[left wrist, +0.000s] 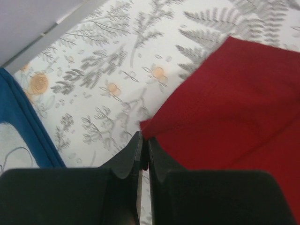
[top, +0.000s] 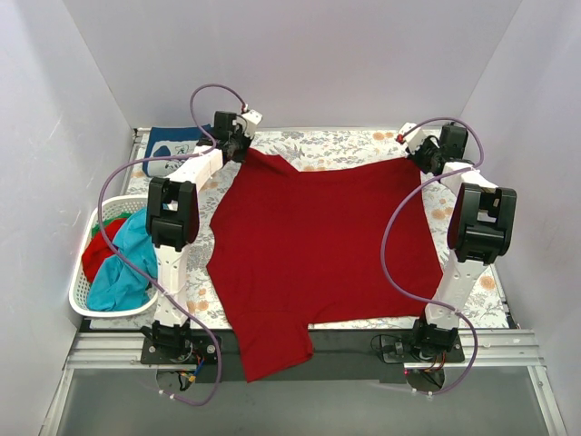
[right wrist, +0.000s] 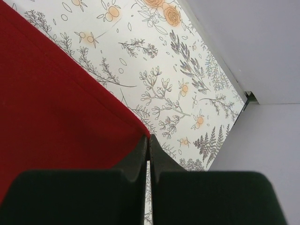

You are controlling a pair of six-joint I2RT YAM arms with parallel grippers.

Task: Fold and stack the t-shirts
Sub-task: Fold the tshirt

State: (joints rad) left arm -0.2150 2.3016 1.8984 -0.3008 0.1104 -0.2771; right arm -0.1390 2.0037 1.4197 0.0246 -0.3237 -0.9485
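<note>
A plain dark red t-shirt lies spread over the floral table cloth, its near end hanging over the front edge. My left gripper is at the shirt's far left corner. In the left wrist view it is shut, with the red corner pinched at its tips. My right gripper is at the far right corner. In the right wrist view it is shut on the red hem. A folded navy blue t-shirt with white print lies at the far left and shows in the left wrist view.
A white laundry basket stands at the left edge, holding a teal shirt, a red one and a bit of green. White walls close in the back and sides. Purple cables loop off both arms.
</note>
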